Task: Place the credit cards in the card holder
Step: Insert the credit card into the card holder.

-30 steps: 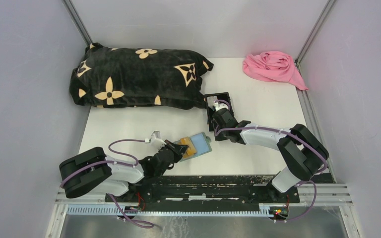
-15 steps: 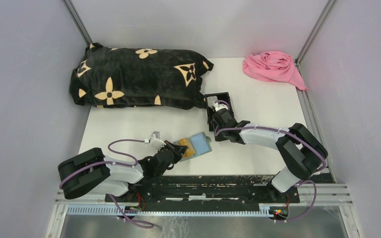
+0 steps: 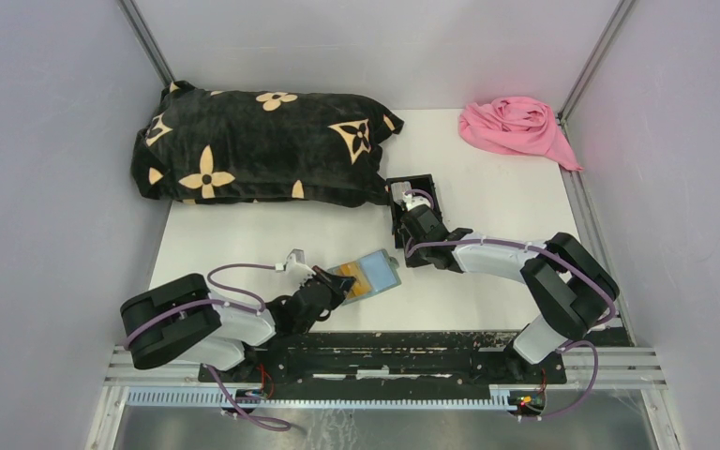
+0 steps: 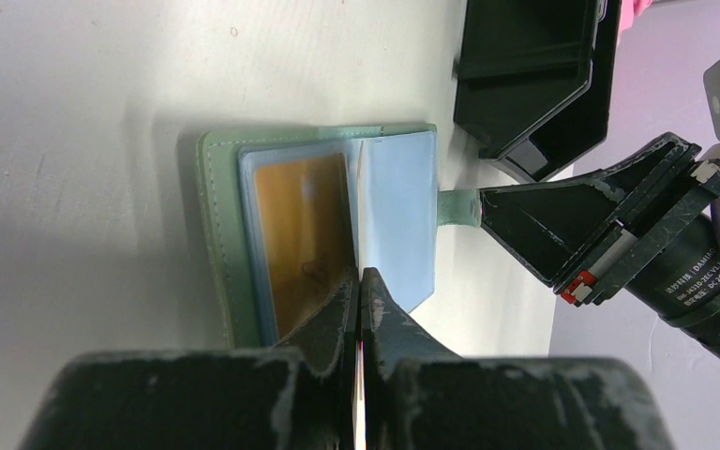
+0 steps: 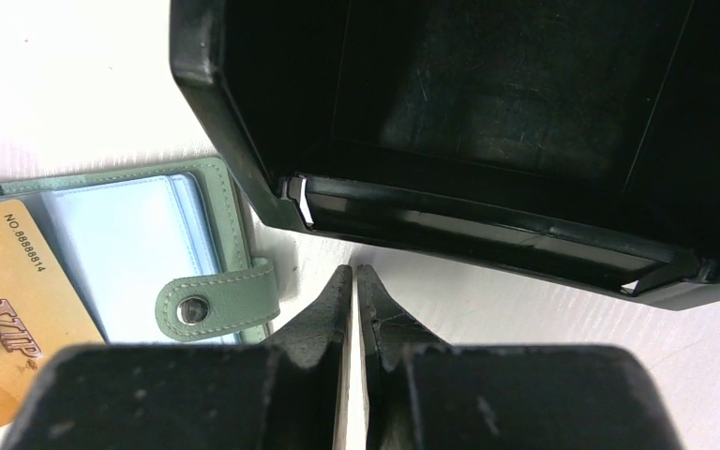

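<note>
Top external shows the card holder (image 3: 382, 270) lying open on the table (image 3: 244, 244), with the left gripper (image 3: 340, 283) at its near edge. Left wrist shows a tan credit card (image 4: 300, 239) on the holder's open face, and the jaws clamped on a thin pale sliver (image 4: 361, 422) seen edge-on. Right wrist shows the right gripper (image 5: 353, 278) pressed closed and grasping nothing, between the snap tab (image 5: 216, 302) and the black box (image 5: 525, 112).

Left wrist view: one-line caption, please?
Shut left gripper meets the fold of the open card holder, a tan card sleeved inside; black box beyond.
</note>
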